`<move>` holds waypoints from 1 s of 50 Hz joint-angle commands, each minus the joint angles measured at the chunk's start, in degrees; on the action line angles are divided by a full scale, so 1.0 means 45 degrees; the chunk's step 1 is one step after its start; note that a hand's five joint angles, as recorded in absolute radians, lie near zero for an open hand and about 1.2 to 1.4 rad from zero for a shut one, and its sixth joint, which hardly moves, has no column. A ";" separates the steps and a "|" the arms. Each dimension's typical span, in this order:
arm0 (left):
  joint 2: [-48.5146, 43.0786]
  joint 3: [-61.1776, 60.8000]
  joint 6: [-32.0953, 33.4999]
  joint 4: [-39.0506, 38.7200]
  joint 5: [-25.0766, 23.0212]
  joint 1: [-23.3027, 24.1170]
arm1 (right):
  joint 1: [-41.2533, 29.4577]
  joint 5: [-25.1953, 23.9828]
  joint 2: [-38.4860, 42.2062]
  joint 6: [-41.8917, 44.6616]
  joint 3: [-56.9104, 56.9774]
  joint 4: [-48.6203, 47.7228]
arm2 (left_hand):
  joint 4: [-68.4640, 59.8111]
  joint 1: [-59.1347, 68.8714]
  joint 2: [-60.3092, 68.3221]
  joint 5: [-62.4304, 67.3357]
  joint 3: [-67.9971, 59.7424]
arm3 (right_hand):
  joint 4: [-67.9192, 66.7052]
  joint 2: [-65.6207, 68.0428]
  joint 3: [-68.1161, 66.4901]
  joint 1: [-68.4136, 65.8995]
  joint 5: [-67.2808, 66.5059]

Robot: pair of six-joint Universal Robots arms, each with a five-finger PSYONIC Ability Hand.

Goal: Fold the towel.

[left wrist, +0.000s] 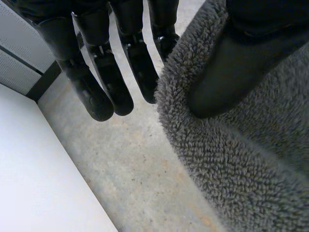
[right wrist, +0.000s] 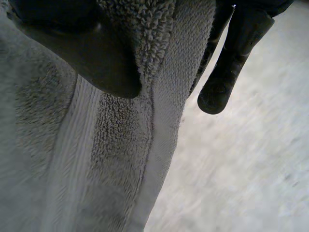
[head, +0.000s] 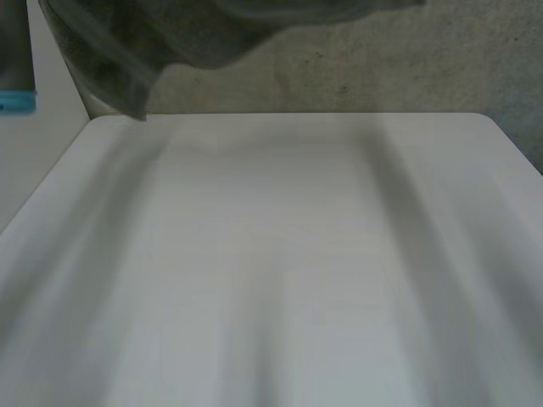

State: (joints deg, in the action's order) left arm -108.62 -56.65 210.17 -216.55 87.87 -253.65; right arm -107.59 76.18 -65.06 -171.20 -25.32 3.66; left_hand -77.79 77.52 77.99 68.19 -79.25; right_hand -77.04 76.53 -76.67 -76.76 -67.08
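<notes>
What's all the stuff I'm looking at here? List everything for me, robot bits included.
towel: one, dark grey and fluffy, held up in the air over the table's far edge, gripped by both hands.
table: one, white, below the towel.
floor: one, grey speckled concrete, beyond the table's far edge.
left arm: one, grey with a light-blue cap, by the table's left side.
left hand: one, black, thumb pressed on the towel near its edge, fingers straight beside that edge.
right hand: one, black, thumb on one face of the towel's hemmed edge, a finger on the other side.
</notes>
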 commanded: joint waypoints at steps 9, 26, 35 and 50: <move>0.0329 -0.9111 0.0093 -0.1781 -0.2163 -0.0352 | 0.0472 -0.2221 0.0025 0.2788 -0.8617 -0.0067 | -0.0491 0.0550 0.0446 0.0402 -0.0167 | -0.0657 0.0772 -0.0739 -0.0719 -0.0649; -0.1565 -1.2841 0.1109 -0.5140 -0.2573 -0.0977 | 0.1856 -0.2184 -0.1828 0.3964 -1.6420 -0.3526 | -0.0491 0.0550 0.0446 0.0402 -0.0167 | -0.0657 0.0772 -0.0739 -0.0719 -0.0649; -0.2677 -1.2510 0.1147 -0.5393 -0.2534 -0.0977 | 0.2541 -0.1969 -0.2220 0.1817 -1.7106 -0.4778 | 0.6251 -0.6192 -0.6296 -0.6340 0.6576 | -0.0657 0.0772 -0.0739 -0.0719 -0.0649; -0.3343 -1.2256 0.1148 -0.5472 -0.2514 -0.0997 | 0.3127 -0.1658 -0.2221 0.1287 -1.7107 -0.5090 | 0.7802 -0.7743 -0.7847 -0.7891 0.8127 | -0.0657 0.0772 -0.0739 -0.0719 -0.0649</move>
State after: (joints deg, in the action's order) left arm -123.47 -111.70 215.28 -241.44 76.50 -258.07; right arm -94.60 67.51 -75.18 -165.70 -102.41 -18.30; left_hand -45.04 44.15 44.70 33.43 -44.25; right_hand -77.04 76.54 -76.67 -76.76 -67.08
